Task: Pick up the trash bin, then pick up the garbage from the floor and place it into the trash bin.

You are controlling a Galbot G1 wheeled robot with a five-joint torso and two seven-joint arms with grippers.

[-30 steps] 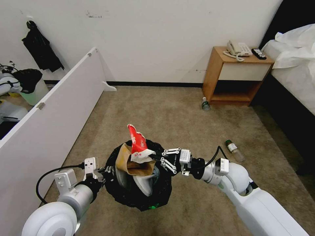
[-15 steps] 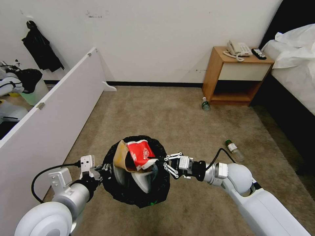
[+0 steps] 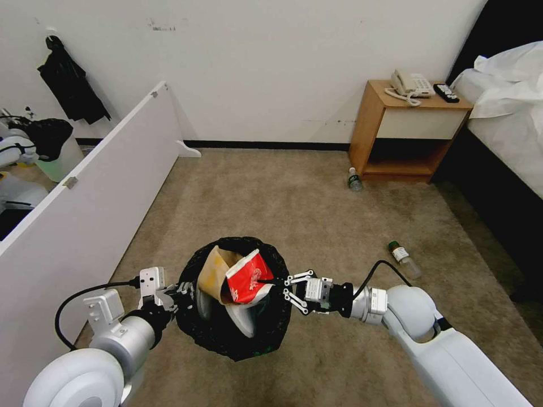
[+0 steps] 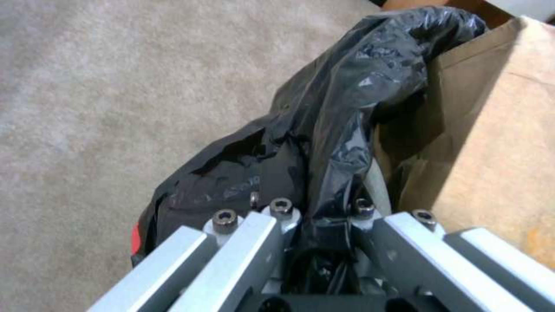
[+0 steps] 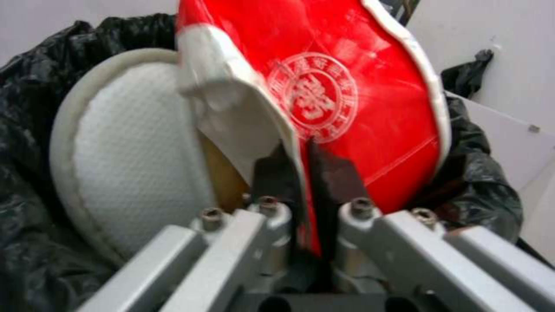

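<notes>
While held off the floor [image 3: 317, 203] at its rim, the trash bin [image 3: 233, 339] hangs low between the two arms, its black bag liner [image 4: 324, 125] bunched over the edge and only a sliver of red wall showing in the left wrist view.

Contents: brown paper bag [image 3: 214, 272] standing against the far-left side; white slipper [image 5: 124, 182] on edge beneath; red-white wrapper [image 3: 249, 278] lying across the top, partly above the rim.

Left claw [image 3: 176, 294]: closed down on the bin's rim with the liner pinched between its fingers, carrying the bin.

Right claw [image 5: 306, 173]: fingers all but closed, nipping the wrapper's edge at the bin's right side; the wrapper is over the opening but not let go.

Litter on the carpet: one clear green-capped bottle [image 3: 405, 259] lying just beyond the right arm; a second bottle [image 3: 354, 180] by the foot of the wooden nightstand [image 3: 404, 133], well apart from the bin.

Surroundings: white panel [image 3: 85, 198] along the left, a pale green bucket [image 3: 56, 155] behind it, bed [image 3: 509, 124] at the right edge.

Progress, as judged: bin pickup done; bag, slipper and wrapper inside or nearly so; wrapper release pending; two bottles outstanding. Task looks past halfway.
</notes>
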